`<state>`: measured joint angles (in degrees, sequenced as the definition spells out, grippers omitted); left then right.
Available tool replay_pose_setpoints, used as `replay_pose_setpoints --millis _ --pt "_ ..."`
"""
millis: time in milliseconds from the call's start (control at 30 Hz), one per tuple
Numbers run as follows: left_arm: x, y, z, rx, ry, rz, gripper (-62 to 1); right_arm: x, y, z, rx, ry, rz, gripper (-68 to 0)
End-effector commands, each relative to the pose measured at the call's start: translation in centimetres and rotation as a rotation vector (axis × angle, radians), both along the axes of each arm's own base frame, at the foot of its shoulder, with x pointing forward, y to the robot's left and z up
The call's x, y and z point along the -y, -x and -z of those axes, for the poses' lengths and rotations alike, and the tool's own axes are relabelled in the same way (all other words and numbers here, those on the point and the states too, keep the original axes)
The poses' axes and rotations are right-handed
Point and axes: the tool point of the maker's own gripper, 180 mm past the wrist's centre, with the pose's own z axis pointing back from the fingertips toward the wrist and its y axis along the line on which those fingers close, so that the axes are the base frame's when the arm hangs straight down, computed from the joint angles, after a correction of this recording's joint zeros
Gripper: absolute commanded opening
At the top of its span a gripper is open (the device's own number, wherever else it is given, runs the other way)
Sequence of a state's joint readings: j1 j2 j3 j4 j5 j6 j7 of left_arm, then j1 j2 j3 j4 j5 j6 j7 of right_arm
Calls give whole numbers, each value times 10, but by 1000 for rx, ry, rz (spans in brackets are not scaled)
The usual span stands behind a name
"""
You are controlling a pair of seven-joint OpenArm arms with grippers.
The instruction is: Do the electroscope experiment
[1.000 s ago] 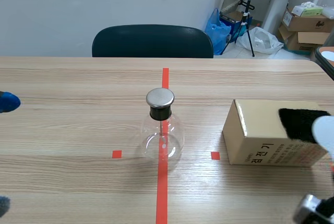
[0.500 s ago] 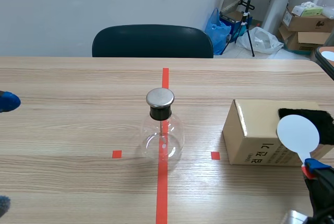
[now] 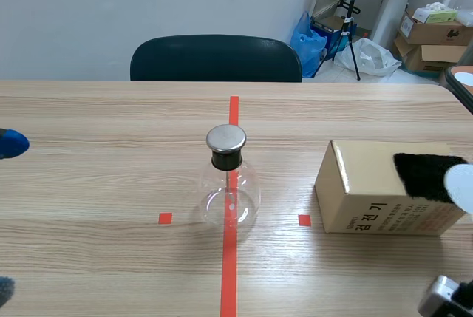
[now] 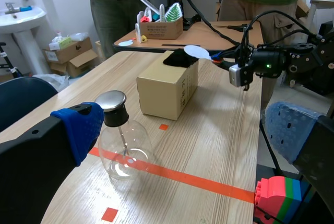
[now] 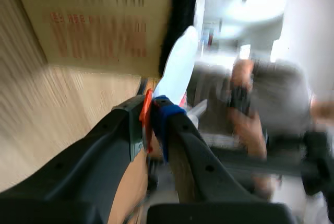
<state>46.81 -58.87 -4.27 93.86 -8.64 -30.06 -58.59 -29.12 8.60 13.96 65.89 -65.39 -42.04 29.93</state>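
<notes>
On the orange-red centre line of the wooden table [image 3: 111,184] stands the electroscope [image 3: 230,197], a round clear glass flask with a black neck and a flat metal cap [image 3: 226,138]; a thin rod hangs down inside the glass. It is upright and nothing touches it. To its right, apart from it, a cardboard box [image 3: 369,184] with printed lettering on its side rests on the table. A black fur patch [image 3: 421,175] lies across the box's top at the end farther from the flask.

The right gripper [image 5: 155,112] is clamped on the short white stem of a white disc [image 5: 177,65], its fingers pressed together around it. The disc is at the fur patch, over the outer end of the box; whether it touches the fur cannot be told.

The left gripper [image 4: 186,125] hangs at the table's left side, well apart from the flask. Its blue-padded fingers [image 4: 79,125] are spread wide with nothing between them. In the left wrist view the flask sits ahead of it, nearer its left finger.

A dark chair [image 3: 216,58] stands at the far edge of the table.
</notes>
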Motion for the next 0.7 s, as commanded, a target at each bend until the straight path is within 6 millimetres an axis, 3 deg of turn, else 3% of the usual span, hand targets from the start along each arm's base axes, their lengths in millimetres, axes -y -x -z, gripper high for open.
replay_pose_setpoints --millis 0,33,167,300,667 --pt "1 -1 -6 8 33 -10 14 -20 -5 -11 54 21 -115 -660" --pt "1 -1 -6 8 33 -10 14 -21 -5 -11 54 19 -119 -660" --pt "1 -1 -6 8 33 -10 14 12 -5 -13 63 32 62 -660" --pt "1 -1 -6 8 33 -10 14 -9 -7 -12 58 28 -56 -660" --pt "1 -1 -6 8 33 -10 14 -8 -6 -10 47 48 -49 -660"
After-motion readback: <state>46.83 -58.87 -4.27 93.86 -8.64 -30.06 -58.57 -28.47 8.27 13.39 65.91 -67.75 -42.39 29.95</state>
